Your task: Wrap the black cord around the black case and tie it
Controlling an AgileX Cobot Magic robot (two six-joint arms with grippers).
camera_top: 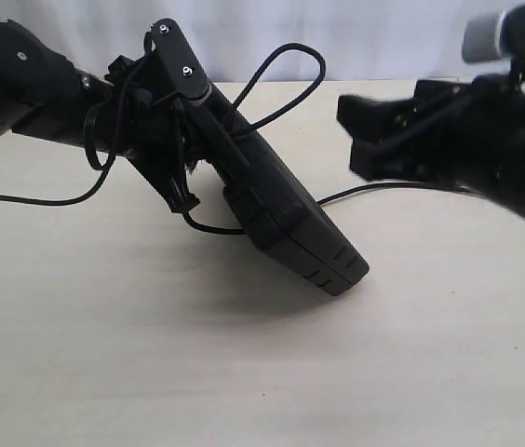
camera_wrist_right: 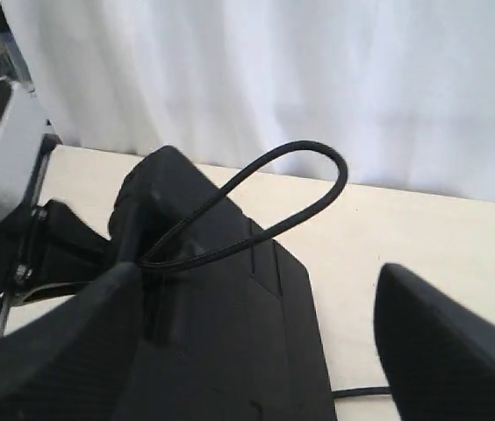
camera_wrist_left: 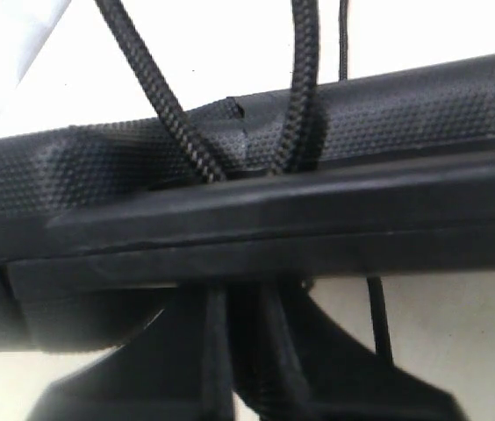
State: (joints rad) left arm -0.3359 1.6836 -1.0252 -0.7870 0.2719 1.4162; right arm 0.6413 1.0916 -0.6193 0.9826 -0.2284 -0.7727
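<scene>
The black case (camera_top: 281,209) is tilted, its low corner on the table and its high end clamped in my left gripper (camera_top: 188,130), which is shut on it. The black cord (camera_top: 290,65) crosses that held end and rises in a loop above the case. More cord trails over the table on both sides. In the left wrist view two cord strands (camera_wrist_left: 296,105) run over the case's textured edge (camera_wrist_left: 423,114) down between the fingers (camera_wrist_left: 186,360). My right gripper (camera_top: 354,138) hovers open, right of the case and apart from it. Its view shows the case (camera_wrist_right: 230,333) and the loop (camera_wrist_right: 318,167).
A pale tabletop (camera_top: 244,372) spreads in front of the case. A white curtain (camera_top: 374,37) hangs behind the table's far edge. A thin stretch of cord (camera_top: 383,191) lies on the table under the right arm.
</scene>
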